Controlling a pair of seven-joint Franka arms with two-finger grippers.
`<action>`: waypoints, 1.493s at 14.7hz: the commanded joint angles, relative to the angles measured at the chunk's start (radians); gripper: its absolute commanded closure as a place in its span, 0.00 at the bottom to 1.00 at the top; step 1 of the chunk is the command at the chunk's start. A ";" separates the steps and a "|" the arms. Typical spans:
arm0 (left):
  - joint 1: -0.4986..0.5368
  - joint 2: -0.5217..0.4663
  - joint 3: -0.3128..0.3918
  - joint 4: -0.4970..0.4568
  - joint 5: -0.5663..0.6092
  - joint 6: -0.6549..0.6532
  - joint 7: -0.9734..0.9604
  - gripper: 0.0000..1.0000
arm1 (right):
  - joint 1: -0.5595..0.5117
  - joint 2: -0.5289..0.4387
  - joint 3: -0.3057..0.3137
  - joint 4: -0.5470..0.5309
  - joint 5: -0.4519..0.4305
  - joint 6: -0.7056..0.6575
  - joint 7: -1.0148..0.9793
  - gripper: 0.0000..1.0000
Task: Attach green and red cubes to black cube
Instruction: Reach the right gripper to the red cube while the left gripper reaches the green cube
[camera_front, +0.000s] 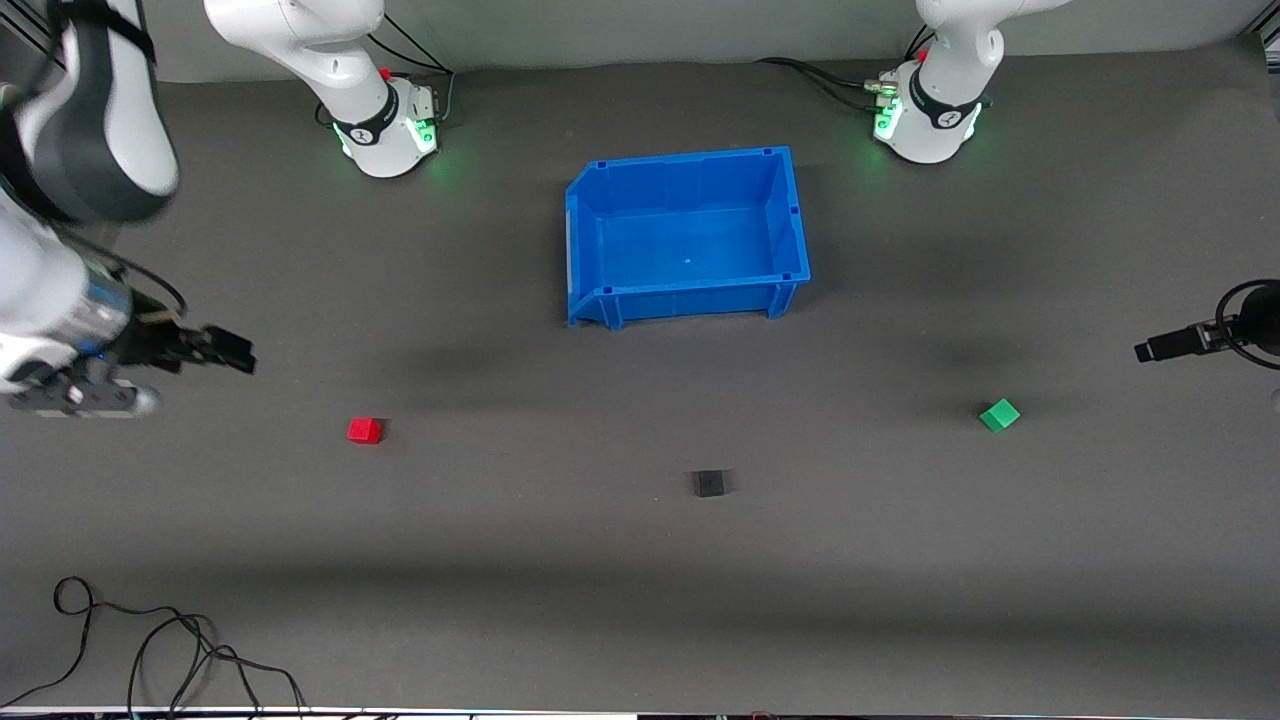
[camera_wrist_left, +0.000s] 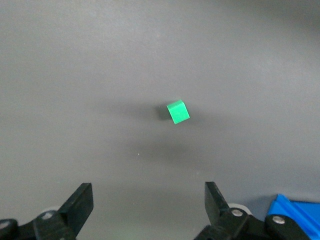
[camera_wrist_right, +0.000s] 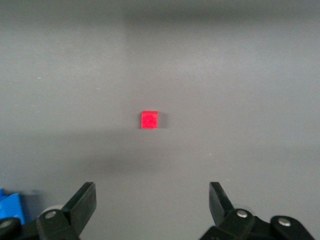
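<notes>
On the table in the front view, the black cube (camera_front: 709, 484) sits between the red cube (camera_front: 365, 430) and green cube (camera_front: 999, 414), all apart. Below my left gripper (camera_wrist_left: 147, 202), fingers spread and empty, the green one looks light and rigid; I'd pinch opposite flat faces. My right gripper (camera_wrist_right: 152, 202), equally wide, hangs over red.

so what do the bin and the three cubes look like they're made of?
Blue bin: likely moulded plastic; slight sheen, ribbed rim. Red cube and green cube: solid colour, matte, plastic or painted wood, can't tell. Black cube: matte, material unclear.
</notes>
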 joint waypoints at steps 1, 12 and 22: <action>-0.005 0.031 -0.007 -0.056 -0.011 0.098 -0.037 0.01 | 0.014 0.116 -0.005 0.028 0.009 0.070 0.006 0.00; -0.106 0.131 -0.009 -0.246 0.008 0.432 -0.390 0.00 | 0.014 0.306 -0.004 -0.139 0.067 0.438 0.005 0.00; -0.121 0.280 -0.009 -0.293 0.037 0.629 -0.404 0.02 | 0.017 0.392 -0.001 -0.197 0.144 0.609 0.006 0.00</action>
